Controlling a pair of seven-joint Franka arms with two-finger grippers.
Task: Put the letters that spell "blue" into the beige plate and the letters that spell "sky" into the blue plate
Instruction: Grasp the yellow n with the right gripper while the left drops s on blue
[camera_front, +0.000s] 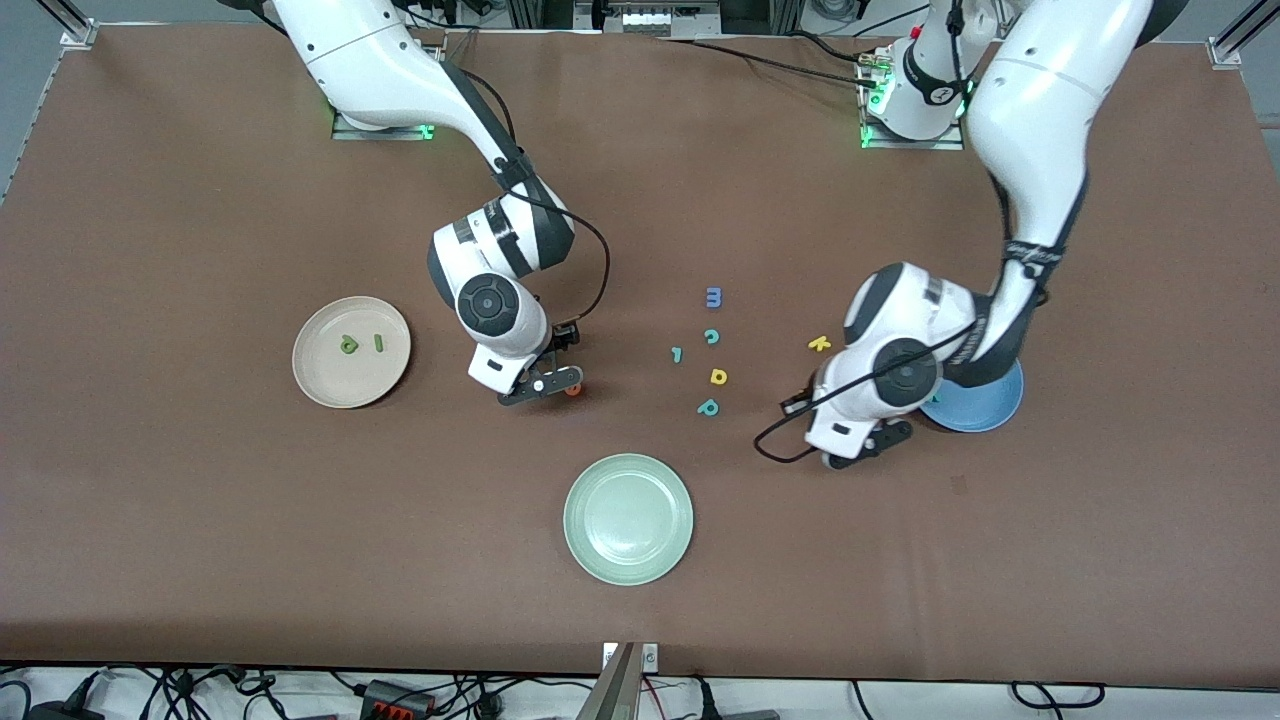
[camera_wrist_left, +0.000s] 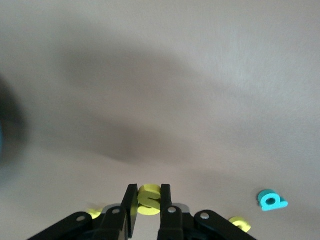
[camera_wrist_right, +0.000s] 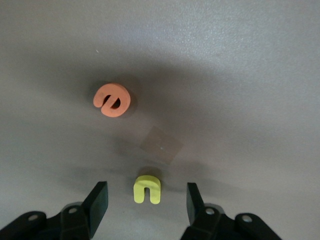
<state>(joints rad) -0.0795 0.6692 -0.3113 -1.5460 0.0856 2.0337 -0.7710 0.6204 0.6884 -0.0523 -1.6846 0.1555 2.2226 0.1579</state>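
- While clenched on flat yellow foam s (camera_wrist_left: 148, 199): left gripper (camera_wrist_left: 148, 210), lower middle of front frame, beside round blue plate (camera_front: 985, 412).
- Right gripper (camera_wrist_right: 147, 200) spread around arch-shaped yellow u (camera_wrist_right: 147, 190); rounded orange e (camera_wrist_right: 112, 100) near.
- Green b (camera_front: 347, 344), thin l (camera_front: 379, 342) on smooth beige plate (camera_front: 312, 378).

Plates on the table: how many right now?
3: round beige plate toward the right arm's end; round pale green plate nearest the front camera; round bright blue plate toward the left arm's end, partly hidden by that arm.
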